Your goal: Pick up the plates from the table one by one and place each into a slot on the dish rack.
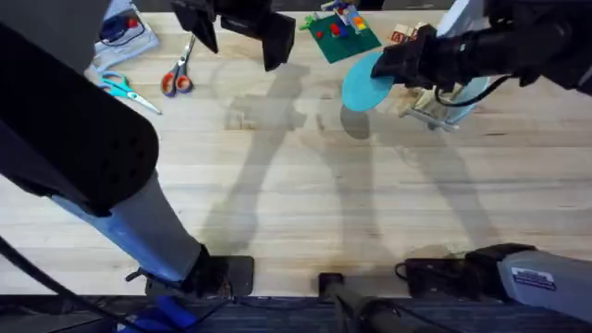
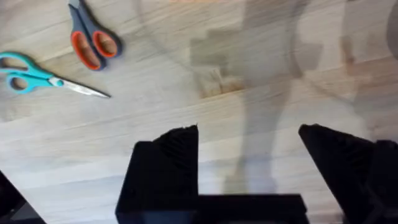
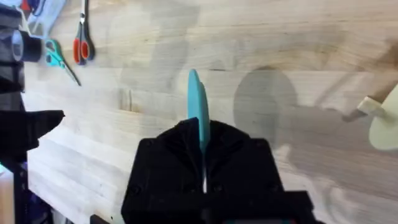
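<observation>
**Holding the Teal Plate Above the Table Near the Rack**

Gripping the small round flat teal plate (image 1: 368, 81) by its rim, the right gripper (image 1: 396, 65) keeps its black jaws closed narrowly on the plate's edge. In the right wrist view the teal plate (image 3: 198, 112) appears edge-on, standing upright between the two fingers (image 3: 174, 155). The plate is clear of the surface and casts a round shadow on the wood beneath it.

The plate sits just beside the small light natural-wood dish rack (image 1: 435, 109), on the side toward the table's centre. The rack is largely covered by the right arm; a pale blue piece shows at its far side, and its identity cannot be told. In the right wrist view a cream plate (image 3: 387, 124) and a wooden peg appear at the frame edge.

The large light wood butcher-block table (image 1: 305, 185) carries the rack and other items. Behind the plate lies a green board with coloured plastic bricks (image 1: 339, 30).

The left gripper (image 1: 242, 35) hovers over the far-left part of the table with its black jaws spread wide and nothing between them. Orange-handled scissors (image 1: 178, 74) and teal-handled scissors (image 1: 125, 91) lie flat to its left, apart from each other.
</observation>
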Available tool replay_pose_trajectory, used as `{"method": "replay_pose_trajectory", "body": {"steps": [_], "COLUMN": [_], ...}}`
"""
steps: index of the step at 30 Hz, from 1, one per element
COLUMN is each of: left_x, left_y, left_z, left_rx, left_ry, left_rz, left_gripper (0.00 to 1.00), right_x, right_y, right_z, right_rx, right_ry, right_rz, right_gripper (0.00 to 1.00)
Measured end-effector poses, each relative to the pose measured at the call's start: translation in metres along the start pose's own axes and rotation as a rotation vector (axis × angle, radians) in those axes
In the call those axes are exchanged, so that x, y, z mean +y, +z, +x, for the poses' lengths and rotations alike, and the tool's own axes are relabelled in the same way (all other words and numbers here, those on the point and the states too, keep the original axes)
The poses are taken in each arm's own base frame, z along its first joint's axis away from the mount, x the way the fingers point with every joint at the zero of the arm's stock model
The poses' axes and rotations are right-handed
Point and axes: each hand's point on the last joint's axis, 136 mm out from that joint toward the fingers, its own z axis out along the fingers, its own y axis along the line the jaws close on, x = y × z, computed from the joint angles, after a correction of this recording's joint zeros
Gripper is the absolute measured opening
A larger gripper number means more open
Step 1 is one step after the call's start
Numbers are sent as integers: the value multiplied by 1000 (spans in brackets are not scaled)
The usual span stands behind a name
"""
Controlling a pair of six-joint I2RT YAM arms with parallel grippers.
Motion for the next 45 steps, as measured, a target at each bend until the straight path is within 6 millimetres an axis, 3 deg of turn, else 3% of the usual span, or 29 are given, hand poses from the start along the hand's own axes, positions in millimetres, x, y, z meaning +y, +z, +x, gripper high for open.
{"method": "replay_pose_trajectory", "body": {"steps": [11, 20, 35, 45], "left_x": [8, 9, 10, 10], "left_y": [0, 0, 0, 0], "left_z": [-3, -3, -3, -3], "left_rx": [-13, -14, -14, -14], "left_ry": [-3, -4, -4, -4], "left_rz": [-46, -53, -56, -56], "left_gripper": [993, 994, 994, 994], "right_x": [1, -1, 15, 1], "right_y": [-8, -35, -125, -189], "right_z": [-4, -10, -38, -44], "right_rx": [2, 34, -17, -121], "right_ry": [-16, -62, -109, 20], "right_rz": [27, 142, 337, 547], "right_gripper": [32, 32, 31, 31]}}
